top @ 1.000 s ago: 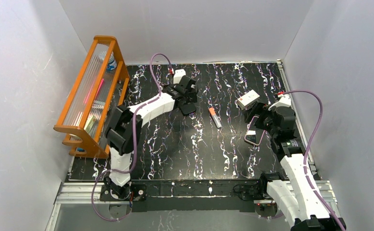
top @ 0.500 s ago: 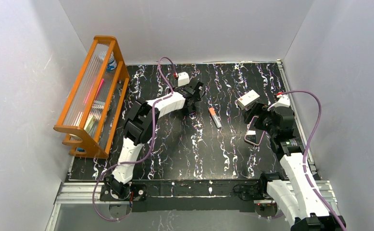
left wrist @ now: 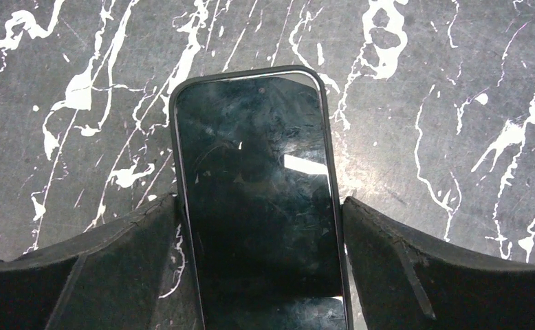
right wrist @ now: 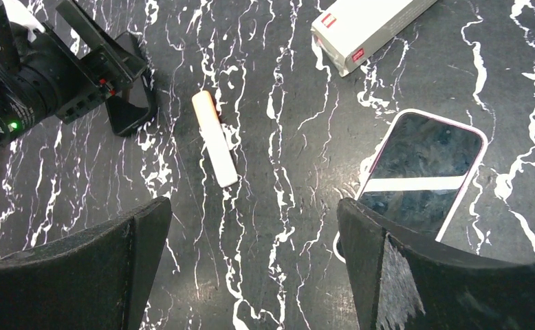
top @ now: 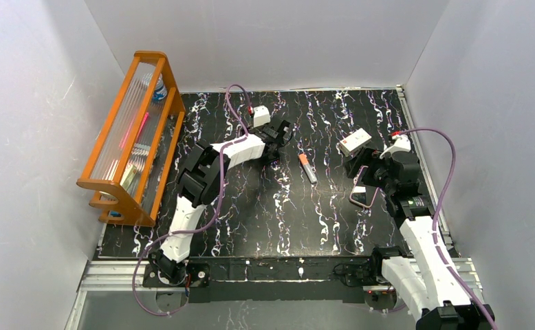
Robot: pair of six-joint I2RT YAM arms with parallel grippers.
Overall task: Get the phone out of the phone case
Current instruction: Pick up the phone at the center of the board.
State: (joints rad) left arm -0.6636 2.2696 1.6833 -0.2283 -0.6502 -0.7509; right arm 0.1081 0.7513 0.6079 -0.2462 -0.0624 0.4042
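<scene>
You have two phones on the bench (top: 265, 213): a phone (left wrist: 258, 172) in its black case (left wrist: 175, 124) lying flat, mid-bench towards the far side, and a second phone (right wrist: 423, 172) in a pink-rimmed case on the right. There is also one white box (right wrist: 368, 27), one orange-and-white tube (right wrist: 214, 148) and one orange rack (top: 130, 137).

Your left jaws stand wide astride the black-cased phone, close to its edges. Your right jaws gape wide, holding nothing.

A second ago your left arm (top: 216, 155) was higher; now it has come down over that phone. The loose items lie unmoved.
</scene>
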